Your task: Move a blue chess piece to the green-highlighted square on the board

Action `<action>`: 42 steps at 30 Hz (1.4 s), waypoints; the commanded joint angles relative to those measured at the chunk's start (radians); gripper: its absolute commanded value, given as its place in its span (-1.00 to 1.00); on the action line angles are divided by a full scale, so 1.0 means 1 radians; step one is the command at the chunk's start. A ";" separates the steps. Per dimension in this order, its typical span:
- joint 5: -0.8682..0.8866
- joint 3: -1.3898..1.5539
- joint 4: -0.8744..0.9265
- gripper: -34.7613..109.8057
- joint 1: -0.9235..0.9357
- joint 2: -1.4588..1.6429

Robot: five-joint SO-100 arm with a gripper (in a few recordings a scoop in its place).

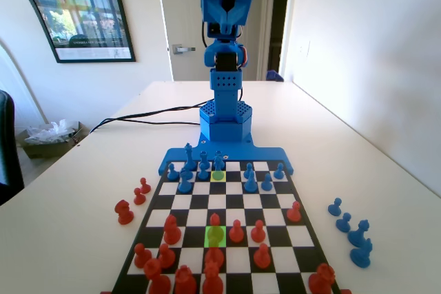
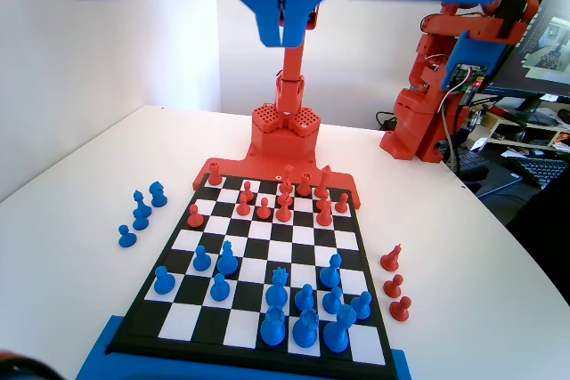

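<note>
The board point(image 1: 298, 235) lies in front of the blue arm's base, blue pieces at its far rows and red ones near. A small blue chess piece point(image 1: 218, 162) stands at the far edge of a pale yellow-green cell point(image 1: 218, 176); in the wrist view it looks to be the piece point(image 2: 278, 291) in the second row. The green-highlighted square point(image 1: 208, 242) lies four rows nearer in the same column, with a red pawn point(image 1: 215, 220) on it. My gripper point(image 1: 231, 1) hangs high above the base, far from every piece. Its jaws point(image 2: 284, 20) meet, empty.
In the fixed view, several blue pieces point(image 1: 350, 231) stand off the board on the table at the right, and three red ones point(image 1: 136, 197) at the left. A black cable point(image 1: 138, 119) runs across the table left of the base. White walls stand on both sides.
</note>
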 commanded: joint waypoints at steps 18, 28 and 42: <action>-0.008 -0.011 -0.015 -0.50 0.009 0.003; -0.008 -0.011 -0.015 -0.50 0.009 0.003; -0.009 -0.011 -0.015 -0.45 0.005 0.003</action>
